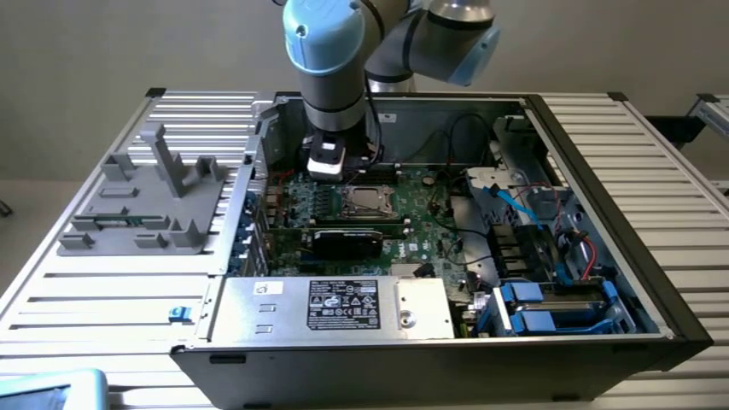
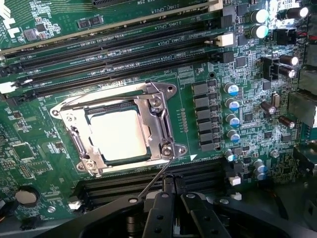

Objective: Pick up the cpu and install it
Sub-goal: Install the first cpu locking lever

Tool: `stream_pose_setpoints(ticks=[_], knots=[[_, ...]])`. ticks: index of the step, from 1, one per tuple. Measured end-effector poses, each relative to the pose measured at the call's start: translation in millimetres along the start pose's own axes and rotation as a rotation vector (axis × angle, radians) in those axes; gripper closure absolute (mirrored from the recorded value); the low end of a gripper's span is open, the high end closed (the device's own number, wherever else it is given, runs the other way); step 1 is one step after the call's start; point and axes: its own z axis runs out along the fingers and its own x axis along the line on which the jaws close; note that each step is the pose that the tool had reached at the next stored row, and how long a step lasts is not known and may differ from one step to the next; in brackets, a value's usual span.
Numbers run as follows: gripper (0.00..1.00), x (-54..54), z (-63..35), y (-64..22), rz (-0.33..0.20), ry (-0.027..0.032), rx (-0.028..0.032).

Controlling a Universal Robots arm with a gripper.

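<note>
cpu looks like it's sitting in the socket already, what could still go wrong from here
1. The thin lever sticks out from the socket frame toward the shut gripper; a sideways move might snag or bend it.
2. With the lever out, the frame is probably unlatched over the cpu, so a knock could shift the chip.
3. The gripper hangs close to the memory slots and might scrape them.

Exterior view: soft, even light from overhead, the pale ribbed metal table point(image 1: 650, 171) reading bright. The inside of the open black computer case point(image 1: 399, 371) falls dim, darkest beneath the blue-and-grey robot arm point(image 1: 330, 77). Wrist view: light hits the silvery-grey square cpu point(image 2: 119, 135) hard, its top washed out near white, with small glints on the steel socket frame point(image 2: 161, 119) and the silver capacitor tops point(image 2: 258, 16).
</note>
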Motion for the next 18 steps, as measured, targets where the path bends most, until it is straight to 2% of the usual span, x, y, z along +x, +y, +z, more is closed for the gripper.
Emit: stream_pose_setpoints(ticks=[3, 5, 18], knots=[[0.88, 0.0, 2.4, 0.9, -0.003, 0.0092, 0.0017], [0.88, 0.1, 4.0, 1.5, -0.003, 0.0126, 0.0022], [0.88, -0.7, 5.8, 2.4, 0.004, 0.0161, 0.0022]])
